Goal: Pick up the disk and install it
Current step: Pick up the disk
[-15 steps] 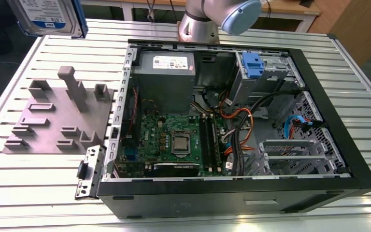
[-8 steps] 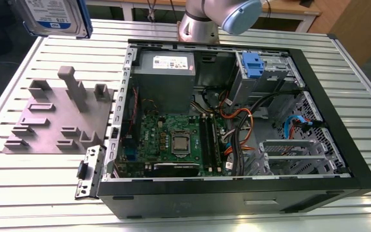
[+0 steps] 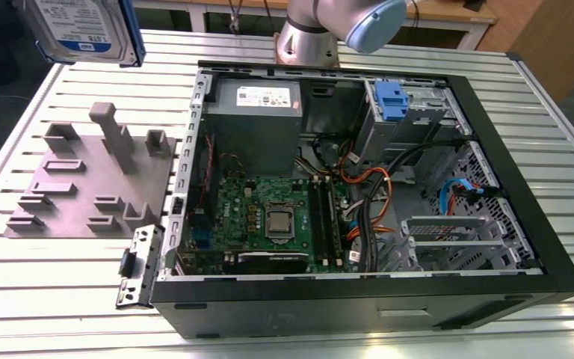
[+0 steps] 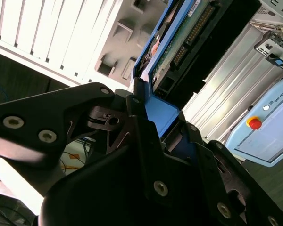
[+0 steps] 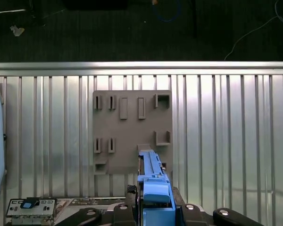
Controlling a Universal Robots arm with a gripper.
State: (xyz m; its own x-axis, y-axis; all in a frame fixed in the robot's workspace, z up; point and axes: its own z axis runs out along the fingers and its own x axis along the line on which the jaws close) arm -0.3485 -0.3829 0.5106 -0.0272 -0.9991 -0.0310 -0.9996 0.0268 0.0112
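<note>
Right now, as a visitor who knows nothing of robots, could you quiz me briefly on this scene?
1. True or false: the disk already sits inside the computer case.
2. The gripper holds: A) a cable, B) the disk, C) nothing.
3. In the exterior view, on which side of the case stands the grey fixture plate?
Key: 1 false, it is held in the air; 2 B; 3 the exterior view's left.

The exterior view's top edge cuts off my disk [image 3: 83,30] and the arm [image 3: 367,22]. In the first wrist view I get the disk edge-on, its faces hidden.
</note>
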